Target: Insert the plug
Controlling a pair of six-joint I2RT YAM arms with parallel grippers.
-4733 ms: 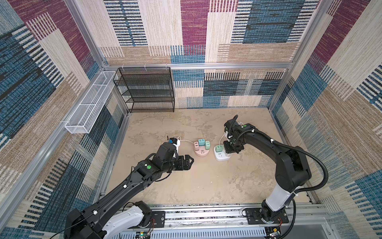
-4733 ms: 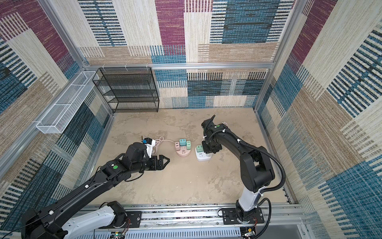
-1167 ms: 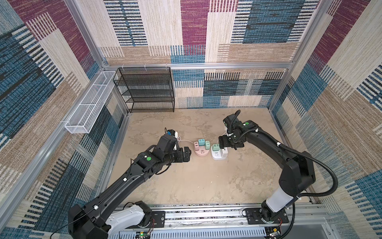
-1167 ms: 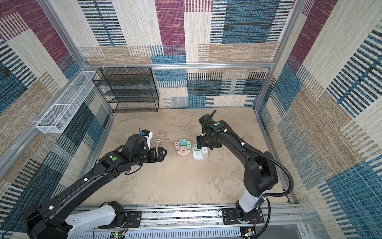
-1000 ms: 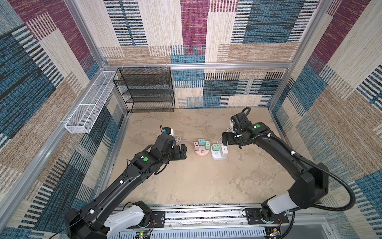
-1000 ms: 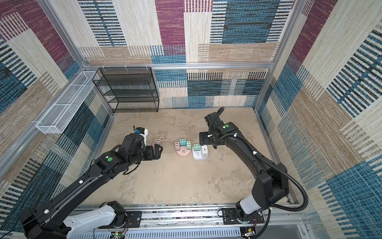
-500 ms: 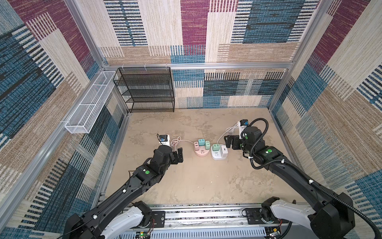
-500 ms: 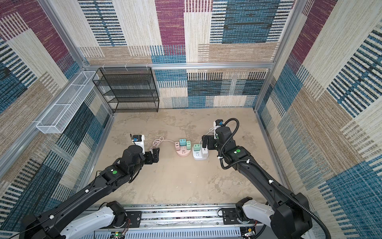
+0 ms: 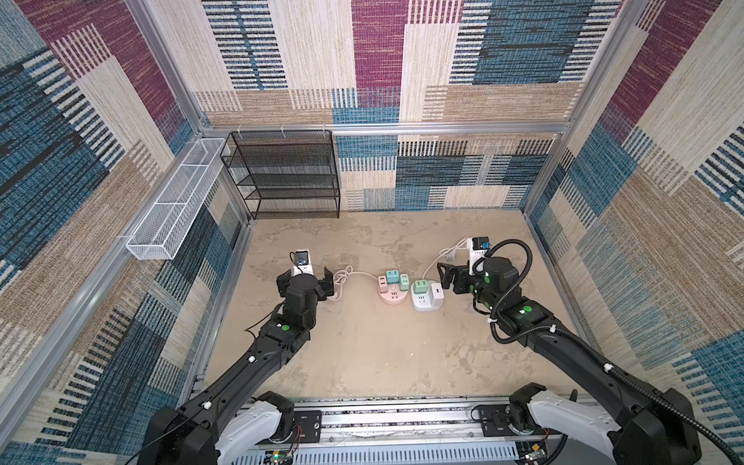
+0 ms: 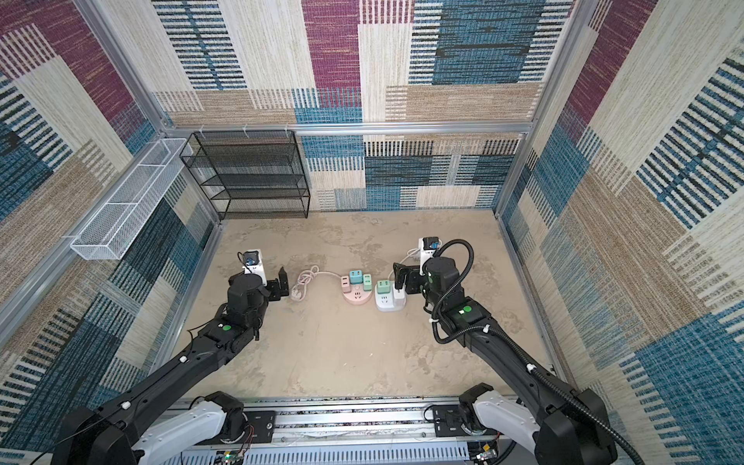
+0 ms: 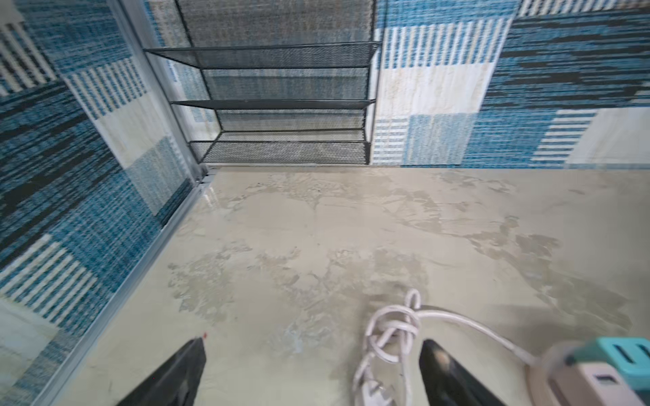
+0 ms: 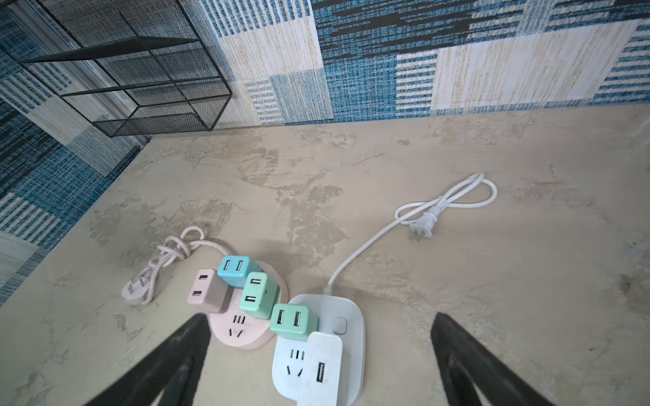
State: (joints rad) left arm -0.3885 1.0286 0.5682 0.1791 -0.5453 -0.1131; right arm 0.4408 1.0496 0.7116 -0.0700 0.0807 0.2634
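Both top views: mottled sandy bench (image 9: 362, 354), patterned walls all round. Mid-frame, two power strips side by side: a round pink power strip (image 9: 391, 297) carrying pink, blue and green USB adapters, and right of it a white power strip (image 9: 422, 302). The white plug (image 9: 437, 291), a USB adapter, stands seated in the white power strip, right beside a green adapter (image 9: 420, 286) on the same strip. The left hand (image 9: 305, 279) sits left of centre, spread wide, empty, near a knotted pink cord (image 9: 342, 278). The right hand (image 9: 457, 275) sits right of centre, just beside the white power strip, spread wide, gripping nothing. Black mesh rack (image 9: 286, 173) at upper left against the back wall; white wire basket (image 9: 173, 205) hung on the left wall.

Left wrist view: fingers (image 11: 176, 376) far apart, the knotted pink cord between them. The pink cord and its plug lie close by one finger; part of the pink power strip shows beyond it.

Right wrist view: fingers (image 12: 158, 372) far apart. The white power strip lies between them, the white plug upright in it with one USB port facing up, clear of both fingers. A white cord (image 12: 431, 216) runs from this strip across the bench to a loose two-pin plug
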